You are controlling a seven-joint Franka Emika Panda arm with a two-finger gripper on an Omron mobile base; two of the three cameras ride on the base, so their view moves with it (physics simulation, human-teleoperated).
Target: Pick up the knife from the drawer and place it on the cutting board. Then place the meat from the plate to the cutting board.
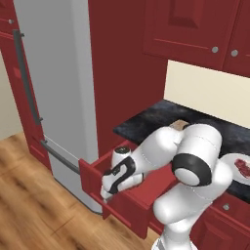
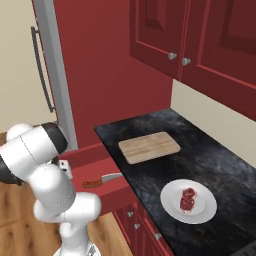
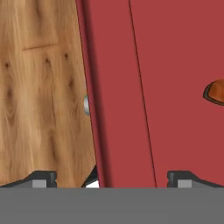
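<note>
The claw is wide open and holds nothing above the drawer, where the knife lies.

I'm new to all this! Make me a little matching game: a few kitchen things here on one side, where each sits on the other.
Things:
1. knife
2. meat
3. cutting board
4. claw

Places:
A. on the white plate
B. bare on the dark counter
C. inside the open drawer
D. over the drawer's front edge

Pairs: 1-C, 2-A, 3-B, 4-D

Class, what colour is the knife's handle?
Reddish-brown; the knife shows best in the right base view.
</note>
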